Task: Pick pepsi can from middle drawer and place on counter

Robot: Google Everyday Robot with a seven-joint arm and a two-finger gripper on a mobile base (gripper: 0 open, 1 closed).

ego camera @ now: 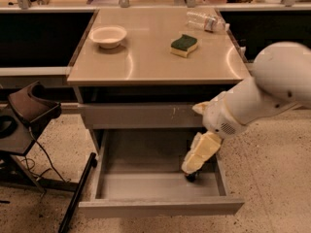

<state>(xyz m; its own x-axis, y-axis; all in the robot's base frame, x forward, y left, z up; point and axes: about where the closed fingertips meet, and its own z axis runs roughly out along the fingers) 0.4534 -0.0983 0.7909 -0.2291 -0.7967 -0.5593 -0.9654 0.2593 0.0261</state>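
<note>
Reaching for the pepsi can looks to be the step in hand: only a dark sliver of it shows, standing on the floor of the open middle drawer at about four o'clock, close to the right wall and nearer the front than the back. The gripper hangs directly over it, so close that it hides nearly all of the can. Whether it is wide, narrow or already closed on the can I cannot tell. The white arm slants in from three o'clock, passing in front of the shut drawer above. Nothing has been lifted out yet, by my reading. The next move calls for a secure hold on the can, then a straight rise clear of the drawer's low wall and of the counter's edge. On the counter bare surface lies at six o'clock, away from the bowl at ten, the sponge at one, and the bottle beyond it.
</note>
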